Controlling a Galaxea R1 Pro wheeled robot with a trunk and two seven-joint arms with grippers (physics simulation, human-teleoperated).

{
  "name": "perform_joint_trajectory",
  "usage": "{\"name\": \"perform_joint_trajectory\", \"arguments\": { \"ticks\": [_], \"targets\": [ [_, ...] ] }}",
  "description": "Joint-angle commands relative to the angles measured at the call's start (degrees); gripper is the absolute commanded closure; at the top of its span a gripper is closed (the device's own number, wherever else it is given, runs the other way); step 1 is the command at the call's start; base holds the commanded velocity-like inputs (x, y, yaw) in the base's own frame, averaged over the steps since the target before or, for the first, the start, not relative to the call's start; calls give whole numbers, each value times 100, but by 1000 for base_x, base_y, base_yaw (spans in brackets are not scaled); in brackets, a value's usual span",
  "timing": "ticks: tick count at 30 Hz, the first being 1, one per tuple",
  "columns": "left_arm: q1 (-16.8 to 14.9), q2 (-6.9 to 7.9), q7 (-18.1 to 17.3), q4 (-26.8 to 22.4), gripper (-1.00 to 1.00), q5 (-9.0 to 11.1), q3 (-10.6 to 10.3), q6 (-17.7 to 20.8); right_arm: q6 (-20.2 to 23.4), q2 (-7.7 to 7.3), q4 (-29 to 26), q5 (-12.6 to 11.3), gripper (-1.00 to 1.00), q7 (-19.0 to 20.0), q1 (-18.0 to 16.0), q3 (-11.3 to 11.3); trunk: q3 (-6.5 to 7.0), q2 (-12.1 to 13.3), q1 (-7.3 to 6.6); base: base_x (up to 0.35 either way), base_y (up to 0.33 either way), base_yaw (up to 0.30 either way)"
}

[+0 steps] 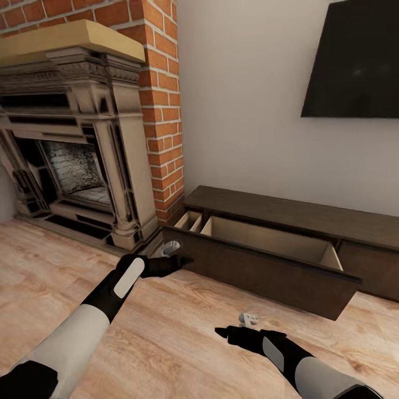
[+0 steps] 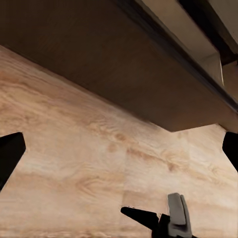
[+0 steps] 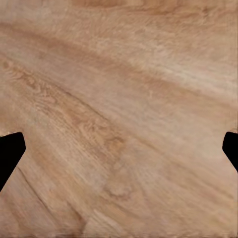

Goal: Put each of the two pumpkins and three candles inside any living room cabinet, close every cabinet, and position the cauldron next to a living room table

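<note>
Cabinet (image 1: 310, 221) sat low against the wall w/ its big drawer (image 1: 260, 271) pulled out, both my grippers empty over the floor.

Cabinet ran long along the wall, from the brick fireplace (image 1: 77, 144) off toward my right, under the dark TV (image 1: 354, 61); dark-brown wood, flat top. Drawer front was dark brown too, its long axis parallel to the cabinet, hanging out over the wood floor (image 1: 183, 332) toward me; inside pale beige, w/ a smaller divided compartment at the fireplace end. My left gripper (image 1: 180, 259) was just beside the drawer front's left corner, fingers spread wide apart, nothing between them; wrist view showed the front's outer face and top edge. My right gripper (image 1: 224, 332) hung over bare floor, short of the drawer, fingers (image 3: 11, 153) apart too, holding nothing.
</note>
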Motion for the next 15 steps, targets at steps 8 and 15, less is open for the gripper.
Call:
{"name": "perform_joint_trajectory", "arguments": {
  "ticks": [8, 15],
  "targets": [
    [-4, 90, -48, 723, -100, -11, -43, -501, 19, 6, 4, -42, -100, -7, -3, 30, -5, -3, -5, -128, 0, 292],
    [-4, 62, -80, 1970, -100, -2, -66, -1342, -32, 7, -5, 378, -100, -851, 3, 20, -5, -3, -5, -7, 0, 292]
  ]
}}
